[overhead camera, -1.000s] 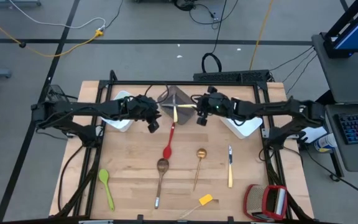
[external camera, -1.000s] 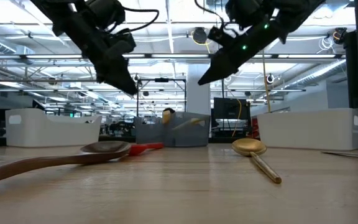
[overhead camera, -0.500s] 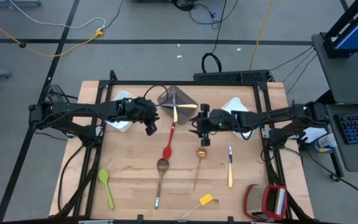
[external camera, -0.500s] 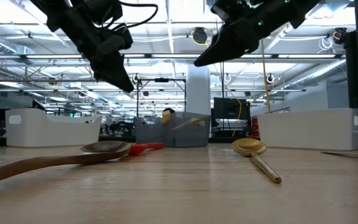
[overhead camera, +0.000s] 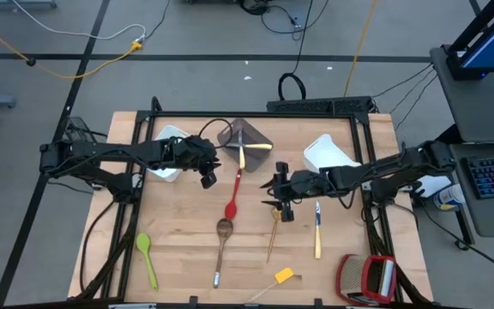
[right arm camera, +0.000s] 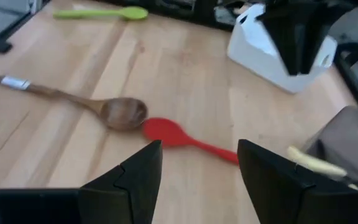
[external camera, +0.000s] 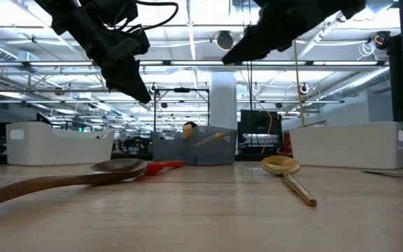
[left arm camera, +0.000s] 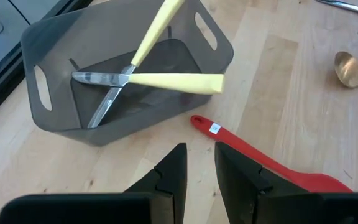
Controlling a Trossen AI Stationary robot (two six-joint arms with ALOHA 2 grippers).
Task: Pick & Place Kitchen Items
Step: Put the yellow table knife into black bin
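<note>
Two pale-handled knives (left arm camera: 173,81) lie in the grey bin (overhead camera: 251,130) at the table's far middle. On the table lie a red spatula (overhead camera: 232,199), a brown wooden spoon (overhead camera: 221,242), a gold spoon (overhead camera: 271,240), a pale-handled knife (overhead camera: 317,230), a green spoon (overhead camera: 147,256) and a small yellow piece (overhead camera: 283,275). My left gripper (overhead camera: 208,176) hangs above the table beside the bin, near the red spatula's handle end (left arm camera: 197,121), its fingers a little apart with nothing between them. My right gripper (overhead camera: 284,210) hangs open over the gold spoon's bowl, which it hides from above.
White bins stand at the far left (overhead camera: 165,148) and far right (overhead camera: 328,154). A bulky red-and-silver object (overhead camera: 367,279) sits at the near right corner. Bare wood shows between the green spoon and the wooden spoon.
My right gripper has swung from beside the grey bin toward the table's near edge and now hangs over the gold spoon. The utensils lie where they were.
</note>
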